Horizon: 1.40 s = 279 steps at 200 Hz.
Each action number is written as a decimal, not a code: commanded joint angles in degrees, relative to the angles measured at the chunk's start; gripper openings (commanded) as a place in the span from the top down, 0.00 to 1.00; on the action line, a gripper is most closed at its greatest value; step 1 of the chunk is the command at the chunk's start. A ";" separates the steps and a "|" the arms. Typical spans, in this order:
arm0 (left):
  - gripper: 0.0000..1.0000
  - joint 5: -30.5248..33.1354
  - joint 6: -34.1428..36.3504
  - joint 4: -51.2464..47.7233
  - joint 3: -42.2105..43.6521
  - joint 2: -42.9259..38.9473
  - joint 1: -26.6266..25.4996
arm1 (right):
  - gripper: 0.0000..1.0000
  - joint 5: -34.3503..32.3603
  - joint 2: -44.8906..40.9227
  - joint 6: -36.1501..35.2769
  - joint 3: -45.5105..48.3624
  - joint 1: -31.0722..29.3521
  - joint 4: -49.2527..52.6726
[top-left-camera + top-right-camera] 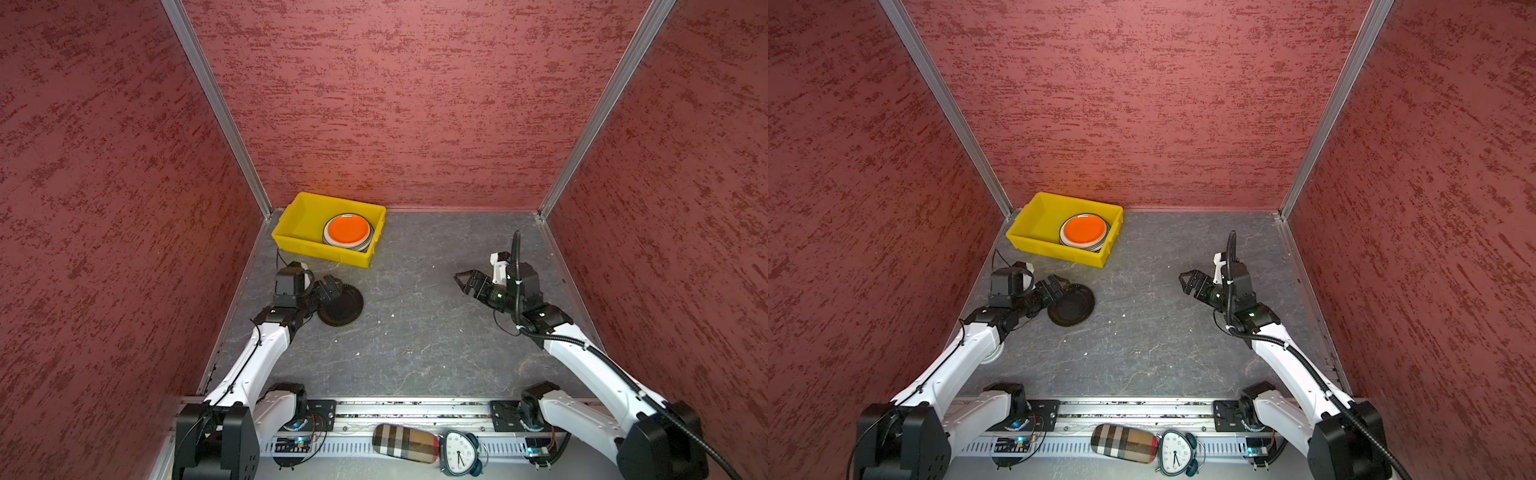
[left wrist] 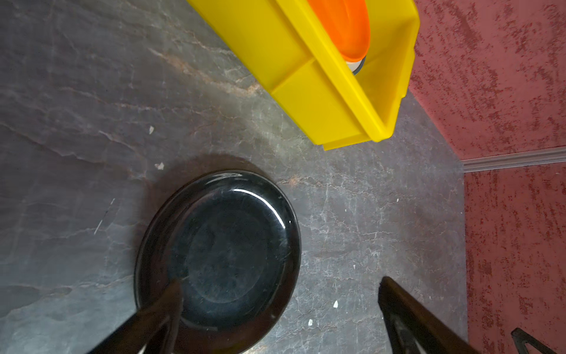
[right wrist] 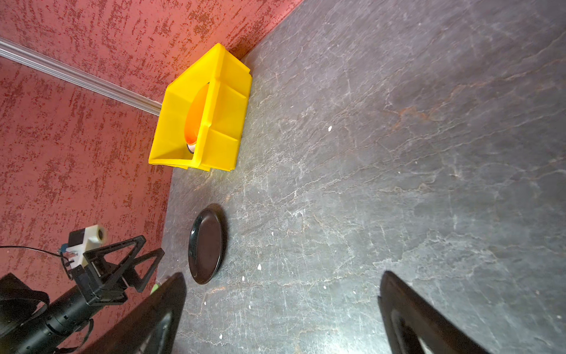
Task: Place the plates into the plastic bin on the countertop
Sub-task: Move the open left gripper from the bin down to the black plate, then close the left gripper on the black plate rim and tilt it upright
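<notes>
Left gripper (image 1: pixel 334 286), jaws spread wide and empty, hangs over the left-wall side of a black plate (image 1: pixel 343 309). That plate lies flat on the countertop (image 1: pixel 415 340), a short way in front of the bin (image 1: pixel 316 249).

In the left wrist view one finger (image 2: pixel 165 303) crosses the plate's well. Its twin (image 2: pixel 407 306) stands past the rim over bare stone, so a stretch of rim sits between them. Whether either touches the plate cannot be told.

The plate is round, so no axis matters; likely any stretch of rim will serve for a pinch. The bin lies beyond it toward the back-left corner, its long side roughly along the back wall. A stack topped by an orange plate (image 1: pixel 347 228) fills the bin's right half, and the left half is bare.

The left arm is plainly the nearer. Its forearm runs forward beside the left wall, and the wrist turns inward so the jaws point across at the plate. The right gripper (image 1: pixel 460 283), also spread and empty, waits well apart on the right, aimed toward the middle.
</notes>
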<state>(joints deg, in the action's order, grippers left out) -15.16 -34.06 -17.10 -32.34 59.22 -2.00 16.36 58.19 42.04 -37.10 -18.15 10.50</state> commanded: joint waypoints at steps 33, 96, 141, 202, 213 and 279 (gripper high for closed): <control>0.01 -0.33 -1.44 2.16 3.62 1.02 1.30 | 0.01 2.55 -0.77 1.91 1.38 0.66 -2.57; 0.01 -1.66 -1.99 4.68 5.65 4.99 2.29 | 0.01 5.81 0.90 3.57 2.30 0.68 -6.10; 0.00 -4.35 -2.73 7.48 7.45 5.92 4.47 | 0.01 6.27 2.44 3.98 2.03 0.87 -6.28; 0.11 -5.84 -3.47 11.74 9.56 10.18 6.49 | 0.01 6.54 4.11 4.35 2.10 0.93 -7.34; 0.16 -6.89 -3.83 13.30 9.88 11.92 6.72 | 0.01 6.66 4.21 4.29 2.06 1.01 -7.34; 0.56 -3.92 -2.54 15.19 9.40 17.63 5.28 | 0.01 6.31 3.94 4.26 2.47 1.28 -7.16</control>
<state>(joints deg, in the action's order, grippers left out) -21.17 -37.39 -0.45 -23.57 75.16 4.03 22.33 62.43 46.09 -35.44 -17.63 5.06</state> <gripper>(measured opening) 0.465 0.989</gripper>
